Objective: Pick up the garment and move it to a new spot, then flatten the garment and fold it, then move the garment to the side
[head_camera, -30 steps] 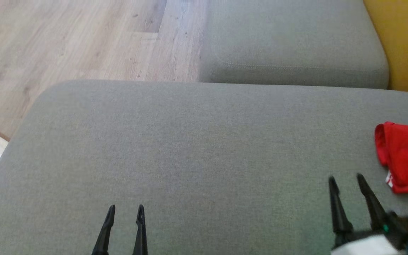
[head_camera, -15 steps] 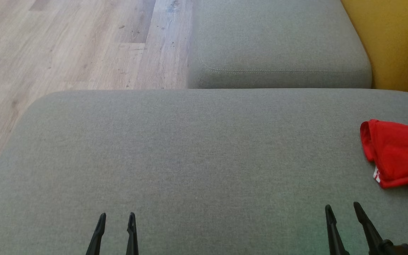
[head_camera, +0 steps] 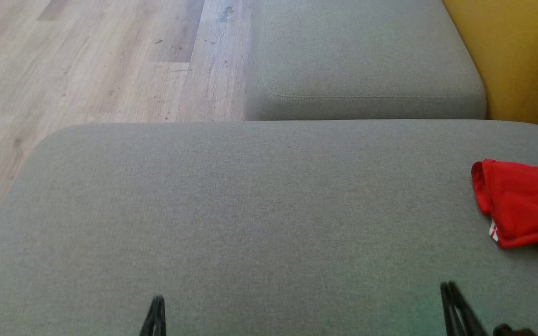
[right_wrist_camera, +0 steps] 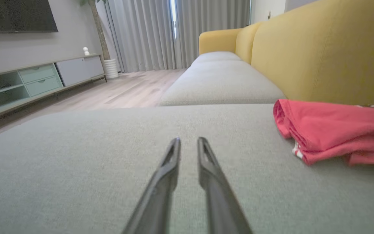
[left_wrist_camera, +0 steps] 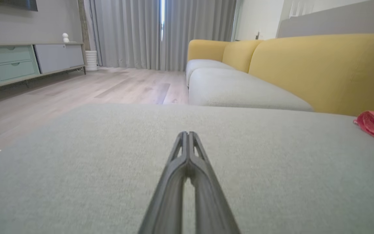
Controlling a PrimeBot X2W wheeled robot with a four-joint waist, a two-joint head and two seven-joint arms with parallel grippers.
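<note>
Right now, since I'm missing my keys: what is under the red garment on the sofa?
The red garment lies on the grey seat cushion; cushion fabric shows along its visible edges. Whatever its folds cover cannot be seen.

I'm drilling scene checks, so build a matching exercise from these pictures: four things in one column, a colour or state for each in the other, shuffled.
1 garment
2 left gripper
3 sofa backrest
4 floor

A yellow
B shut, holding nothing
C pale wood planks
D red, lying on the grey seat

Pairs: 1-D, 2-B, 3-A, 4-C
</note>
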